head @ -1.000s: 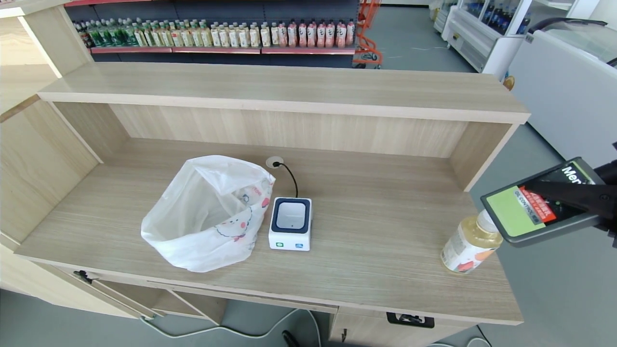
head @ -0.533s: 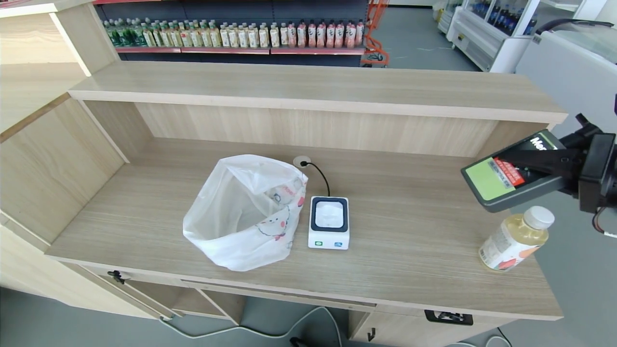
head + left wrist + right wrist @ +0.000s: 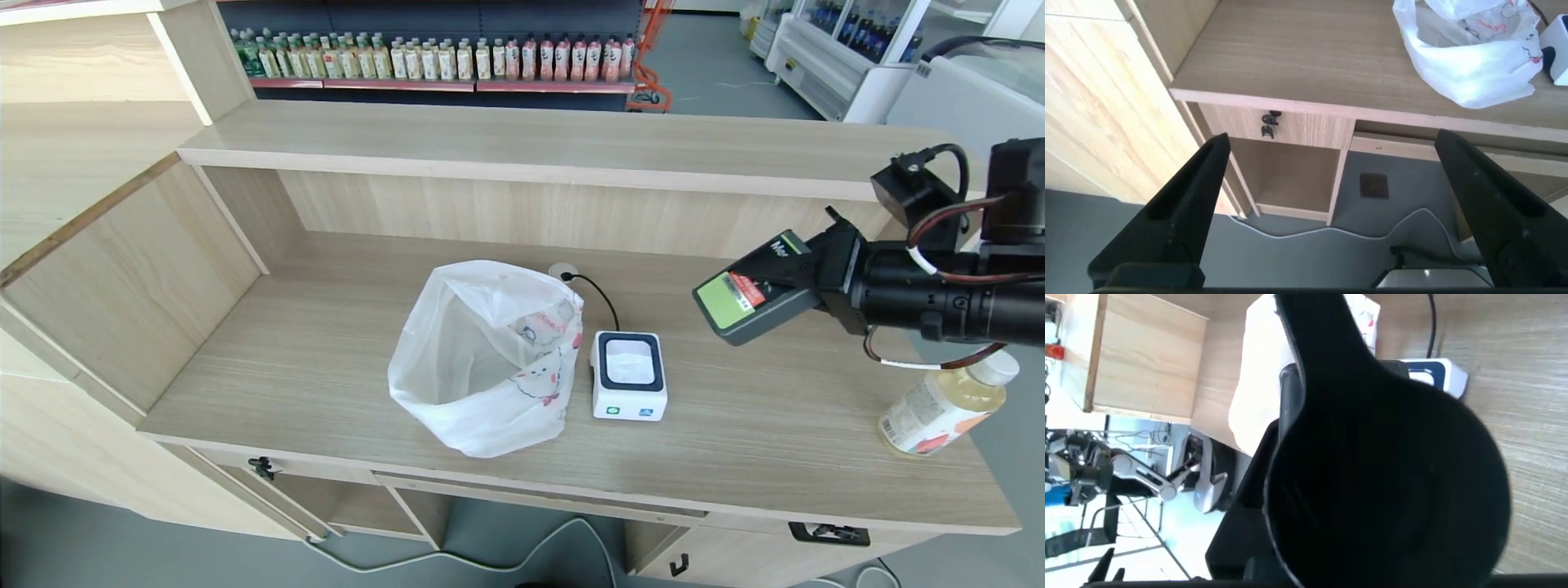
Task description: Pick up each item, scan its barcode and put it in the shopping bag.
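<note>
My right gripper [image 3: 819, 273] is shut on a dark flat box [image 3: 755, 298] with a green and red label, holding it tilted in the air over the counter, right of and above the white barcode scanner [image 3: 627, 376]. The box [image 3: 1372, 474] looms close in the right wrist view, with the scanner [image 3: 1439, 376] and the bag [image 3: 1259, 384] beyond it. The white shopping bag [image 3: 490, 351] stands open just left of the scanner. A yellow drink bottle [image 3: 939, 404] stands near the counter's right end. My left gripper [image 3: 1331, 220] hangs open and empty beyond the counter's front left edge.
A black cable [image 3: 594, 294] runs from the scanner to a hole at the back of the wooden counter [image 3: 326, 367]. A raised shelf [image 3: 522, 143] and side walls enclose the counter at the back and left. Drawers with a small lock [image 3: 1270, 124] sit under the front edge.
The head camera has swung, shifting the whole picture rightward. My right gripper has carried the box from above the bottle leftward, much closer to the scanner. Bag, scanner and bottle have stayed put.
</note>
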### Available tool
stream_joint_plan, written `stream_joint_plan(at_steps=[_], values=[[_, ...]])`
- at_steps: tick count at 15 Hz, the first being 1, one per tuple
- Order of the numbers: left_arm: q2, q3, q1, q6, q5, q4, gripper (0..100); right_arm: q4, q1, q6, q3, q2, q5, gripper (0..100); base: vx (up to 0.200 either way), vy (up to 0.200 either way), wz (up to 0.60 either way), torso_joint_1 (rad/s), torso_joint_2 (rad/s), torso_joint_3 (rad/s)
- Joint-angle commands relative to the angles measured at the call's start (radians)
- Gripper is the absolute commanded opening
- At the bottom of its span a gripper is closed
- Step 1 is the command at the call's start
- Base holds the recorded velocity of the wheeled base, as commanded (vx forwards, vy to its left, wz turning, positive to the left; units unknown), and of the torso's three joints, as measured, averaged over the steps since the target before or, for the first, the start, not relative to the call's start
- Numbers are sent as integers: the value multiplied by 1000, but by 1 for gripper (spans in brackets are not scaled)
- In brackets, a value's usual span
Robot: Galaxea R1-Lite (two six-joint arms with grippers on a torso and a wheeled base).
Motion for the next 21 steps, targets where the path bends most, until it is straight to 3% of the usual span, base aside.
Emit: stream_joint_plan(at_steps=[1,10,15,21], values=[[0,0,1,-1,0,0,100,-44,27,-74,2,144,-18,0,0,0,0,0,0,0],[0,0,1,-1,0,0,100,-228,100,-104,-70,410,-20,0,0,0,0,0,0,0],[0,0,1,-1,0,0,100,-234,113,-140,-188,534,-35,0,0,0,0,0,0,0],[0,0,1,-1,0,0,100,-233,142,-158,-234,584,-35,0,0,0,0,0,0,0]])
